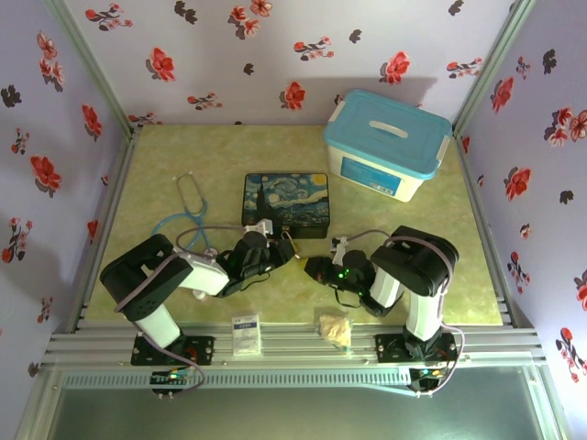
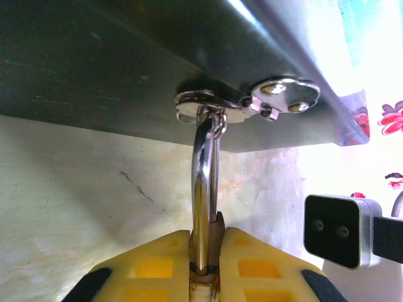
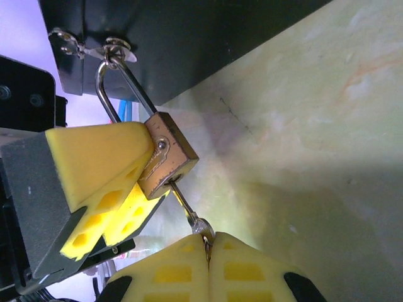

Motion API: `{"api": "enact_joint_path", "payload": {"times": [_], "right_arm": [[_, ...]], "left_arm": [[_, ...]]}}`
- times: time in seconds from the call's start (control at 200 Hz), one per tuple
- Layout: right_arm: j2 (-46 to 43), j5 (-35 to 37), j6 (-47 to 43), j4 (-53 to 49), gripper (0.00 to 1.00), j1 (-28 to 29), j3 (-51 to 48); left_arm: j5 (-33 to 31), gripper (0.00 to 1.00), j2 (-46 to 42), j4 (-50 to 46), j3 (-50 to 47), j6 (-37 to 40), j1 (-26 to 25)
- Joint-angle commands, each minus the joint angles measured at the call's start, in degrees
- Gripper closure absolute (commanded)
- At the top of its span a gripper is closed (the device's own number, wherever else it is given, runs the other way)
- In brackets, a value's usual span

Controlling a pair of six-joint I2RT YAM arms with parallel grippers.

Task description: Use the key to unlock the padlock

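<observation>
Padlock (image 3: pixel 165 160) hangs from the hasp (image 3: pixel 113 50) on the front of your Starry Night tin (image 1: pixel 285 203). Its silver shackle is threaded through the loop and its brass body is tilted out over the table (image 1: pixel 183 156).

Agreed, and your left gripper (image 2: pixel 206 251) has it. Both yellow pads press flat against the body, and the shackle rises straight up from between them to the tin.

Your key (image 3: pixel 186 206) is in the bottom of that body. You can follow the thin shaft from the brass down to your right gripper (image 3: pixel 208 246).

Yes, those pads are squeezed together on the key's head, so you see little of it beyond the shaft. One shackle leg is hidden behind your left pad, so you cannot tell whether it is seated or free.

From above, your two grippers meet just in front of the tin, with their tips close together. Your stethoscope (image 1: pixel 193 215) lies left of the tin. The blue-lidded box (image 1: pixel 385 147) stands at the far right, well apart from the grippers.
</observation>
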Motion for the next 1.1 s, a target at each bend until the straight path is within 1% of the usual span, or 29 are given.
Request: {"api": "enact_joint_path", "payload": {"times": [0.0,0.11,0.165,0.205,0.26,0.375,0.47,0.58,0.83,1.095], "right_arm": [[1.1,-3.8,0.0,-0.6,1.00,-3.2,1.5],[-2.8,-7.4,-1.1,-2.3,1.00,-6.2,1.6],[-4.1,-10.2,-1.4,-5.6,1.00,-6.4,3.3],[-4.4,-11.0,-1.3,-7.5,1.00,-5.9,4.5],[-3.9,-11.2,-0.3,-6.4,1.00,-5.1,5.2],[-1.3,-10.8,3.4,-0.7,1.00,-5.1,4.4],[-0.4,-9.4,3.2,-0.7,1.00,-5.1,3.0],[-0.6,-8.7,2.5,-0.7,1.00,-5.2,2.4],[-3.4,-10.6,1.8,-1.1,1.00,-6.7,4.2],[-2.3,-10.9,6.5,-0.7,1.00,-7.1,6.2]], "left_arm": [[2.0,1.00,0.3,6.1,-1.0,-1.2,0.1],[4.2,1.00,1.2,10.7,-2.0,-2.1,0.5],[4.9,1.00,1.8,12.2,-2.1,-1.9,0.5],[5.0,1.00,2.4,13.1,-2.3,-2.1,0.5],[5.0,1.00,3.4,15.0,-2.5,-2.5,0.5],[4.6,1.00,5.2,18.7,-3.0,-4.2,0.8],[3.6,1.00,4.7,17.6,-3.1,-3.6,0.8],[4.0,1.00,4.6,18.0,-3.1,-3.2,0.9],[5.1,1.00,5.9,20.7,-3.7,-4.8,0.8],[5.0,1.00,5.3,22.6,-4.4,-5.3,0.8]]}}
